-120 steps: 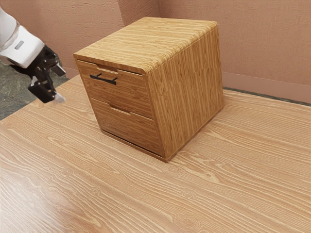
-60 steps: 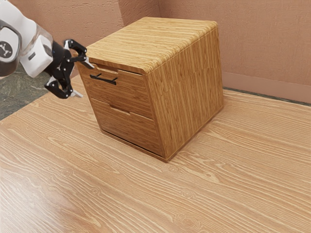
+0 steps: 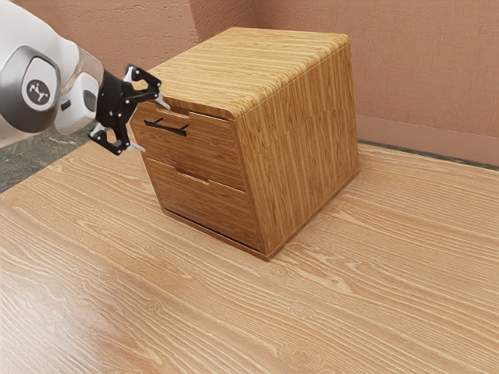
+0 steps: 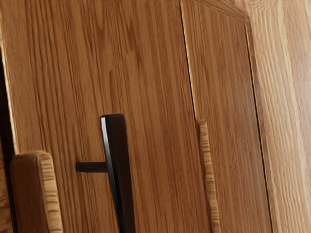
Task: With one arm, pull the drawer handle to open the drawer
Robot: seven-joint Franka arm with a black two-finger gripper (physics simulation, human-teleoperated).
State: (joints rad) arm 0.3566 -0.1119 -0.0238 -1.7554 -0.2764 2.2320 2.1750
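Observation:
A wooden two-drawer cabinet [image 3: 257, 132] stands on the floor. Its upper drawer [image 3: 199, 144] carries a black bar handle [image 3: 165, 127]; the drawer front looks flush with the cabinet. My black gripper [image 3: 146, 125] is open just to the exterior view's left of the handle, at the cabinet's front corner, with one finger [image 3: 150, 81] high and the other low. Nothing is between the fingers. In the wrist view the handle [image 4: 116, 170] appears close, standing off the upper drawer front [image 4: 146, 97], with the lower drawer front [image 4: 228, 126] beside it.
The lower drawer [image 3: 207, 204] has a wooden lip instead of a bar. A pink wall [image 3: 421, 62] runs behind the cabinet. The wooden floor [image 3: 273, 312] stretches wide in front. A dark stone patch [image 3: 23, 148] lies at the exterior view's left.
My arm has swung up and toward the exterior view's right, from beside the floor's edge to the upper drawer's corner. The hand has turned and its fingers now face the handle.

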